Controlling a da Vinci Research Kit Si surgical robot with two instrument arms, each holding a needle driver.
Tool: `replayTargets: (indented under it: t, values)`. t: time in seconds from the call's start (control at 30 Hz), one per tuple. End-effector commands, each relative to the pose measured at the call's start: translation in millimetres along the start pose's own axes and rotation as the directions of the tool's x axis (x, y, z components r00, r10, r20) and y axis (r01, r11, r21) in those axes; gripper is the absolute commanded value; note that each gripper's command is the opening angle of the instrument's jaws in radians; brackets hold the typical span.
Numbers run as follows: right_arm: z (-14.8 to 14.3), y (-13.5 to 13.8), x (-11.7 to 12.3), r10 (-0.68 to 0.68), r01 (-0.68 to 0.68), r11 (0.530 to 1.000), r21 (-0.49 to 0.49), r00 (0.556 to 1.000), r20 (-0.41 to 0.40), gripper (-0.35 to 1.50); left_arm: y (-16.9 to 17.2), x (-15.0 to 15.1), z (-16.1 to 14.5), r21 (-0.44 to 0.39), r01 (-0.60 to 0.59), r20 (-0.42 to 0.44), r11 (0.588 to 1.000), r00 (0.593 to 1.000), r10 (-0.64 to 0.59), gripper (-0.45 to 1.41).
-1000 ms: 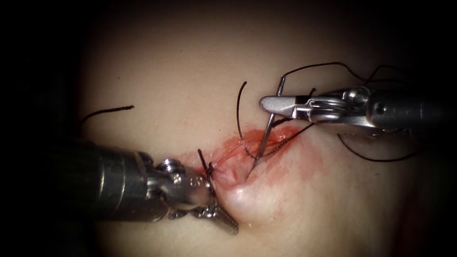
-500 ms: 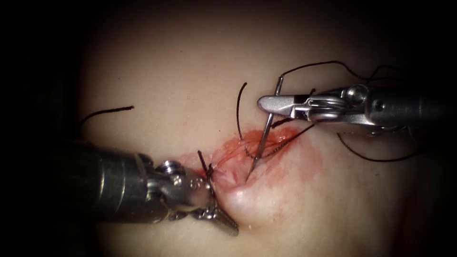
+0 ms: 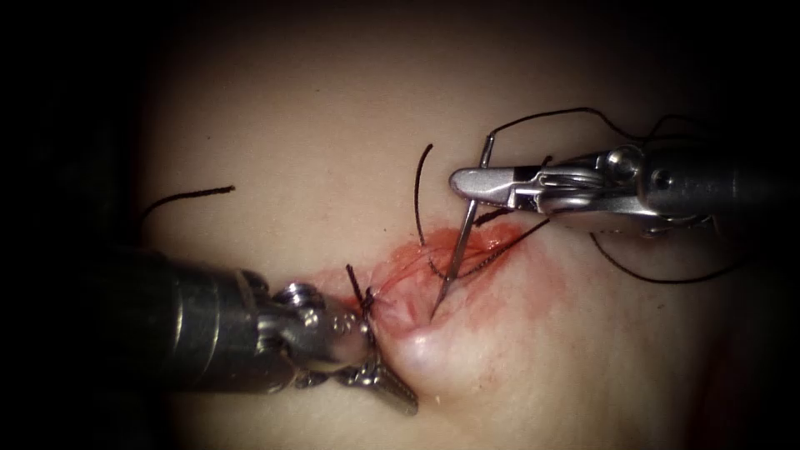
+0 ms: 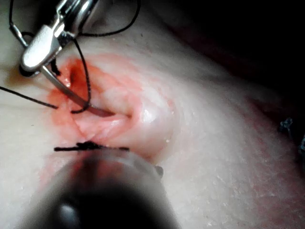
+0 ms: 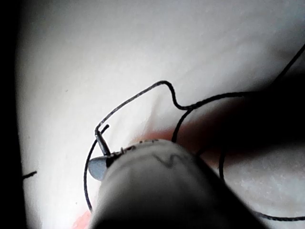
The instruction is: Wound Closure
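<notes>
Nearest, the left tool (image 3: 379, 379), pressing down into the tissue (image 3: 292, 125) just left of the cut (image 3: 417, 292) and raising a pale mound beside it; jaws closed, though whether on a fold of tissue cannot be told. Just above it, a knotted stitch (image 3: 364, 296) with short cut ends. Beyond, the needle (image 3: 454, 258), long axis steep, tip down-left and touching the wound edge amid red fluid (image 3: 500, 283), swaged end up past the jaws. Farther, the right tool (image 3: 477, 181), jaws clamped across the needle near its rear end. Behind, thread (image 3: 583, 112) running from the needle's tail in loops over the tissue on the right.
</notes>
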Motion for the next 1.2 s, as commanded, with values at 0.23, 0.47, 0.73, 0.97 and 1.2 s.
replayTargets:
  t: [0.23,0.47,0.73,0.97,1.2]
  values:
    - [1.0,-0.8,-0.7,0.041,-0.041,0.999,0.017,0.999,0.017,-0.35,-0.3,0.1,0.6,-0.001,0.0,0.0,1.0,1.0,0.0,-0.45]
    - [1.2,-0.9,-1.2,0.058,-0.059,0.998,0.023,0.998,0.027,-0.35,-0.3,0.1,0.6,-0.001,0.0,0.0,1.0,1.0,0.0,-0.45]
    - [1.6,-1.0,-2.0,0.075,-0.076,0.996,0.036,0.996,0.044,-0.35,-0.3,0.1,0.6,-0.001,0.0,0.0,1.0,1.0,0.0,-0.45]
    - [2.0,-1.1,-2.4,0.091,-0.094,0.994,0.048,0.994,0.054,-0.35,-0.3,0.1,0.6,-0.001,0.0,0.0,1.0,1.0,0.0,-0.45]
    - [2.5,-1.2,-2.8,0.091,-0.095,0.994,0.053,0.994,0.066,-0.35,-0.3,0.1,0.6,-0.001,0.0,0.0,1.0,1.0,0.0,-0.45]
